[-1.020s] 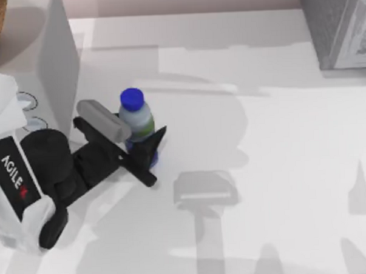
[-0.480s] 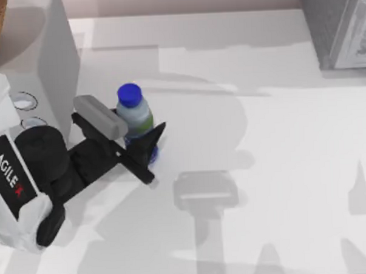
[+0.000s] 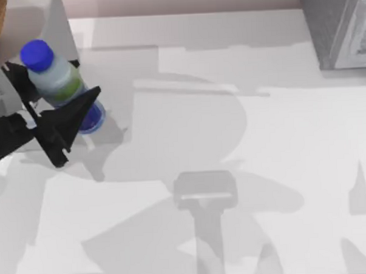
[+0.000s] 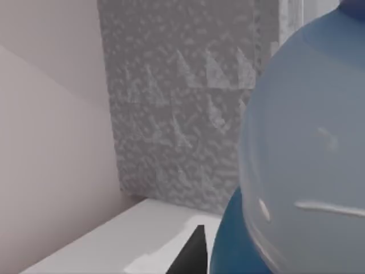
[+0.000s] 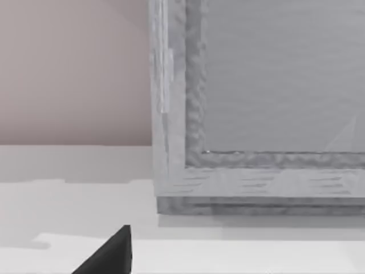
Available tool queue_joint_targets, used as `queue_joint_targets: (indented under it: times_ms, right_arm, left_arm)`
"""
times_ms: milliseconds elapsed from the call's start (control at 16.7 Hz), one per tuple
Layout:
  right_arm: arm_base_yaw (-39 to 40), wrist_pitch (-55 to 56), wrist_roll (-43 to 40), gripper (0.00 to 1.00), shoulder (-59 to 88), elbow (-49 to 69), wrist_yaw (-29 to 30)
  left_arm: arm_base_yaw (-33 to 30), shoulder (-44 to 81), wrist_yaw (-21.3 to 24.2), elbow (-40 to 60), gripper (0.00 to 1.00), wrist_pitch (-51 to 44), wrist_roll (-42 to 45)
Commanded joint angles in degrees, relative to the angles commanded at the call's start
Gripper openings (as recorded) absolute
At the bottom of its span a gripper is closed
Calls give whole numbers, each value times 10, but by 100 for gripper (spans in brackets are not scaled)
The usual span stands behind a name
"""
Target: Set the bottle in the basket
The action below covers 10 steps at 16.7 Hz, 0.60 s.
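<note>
The bottle (image 4: 311, 142) is seen very close, occupying one side of the left wrist view. Its clear, pale rounded body is shown with small bright highlights, and a band of deeper blue is seen along its lower edge. A single dark fingertip (image 4: 192, 257) of the left end effector is seen just beside that blue band. Behind the bottle, a grey speckled block (image 4: 177, 103) is set on the white counter (image 4: 108, 245). A plain beige wall (image 4: 51, 142) is seen beside the block, meeting the counter's far edge.
</note>
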Motion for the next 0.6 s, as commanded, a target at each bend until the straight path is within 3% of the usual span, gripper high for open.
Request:
queue_joint_targets:
  times_ms: [360,600]
  right_arm:
    - [0,0,0,100,0,0,0]
    - [0,0,0,100,0,0,0]
  left_arm:
    - [267,-282,252,-53,0,-72,-128]
    - [434,-438,380,-79,0,-142,-219]
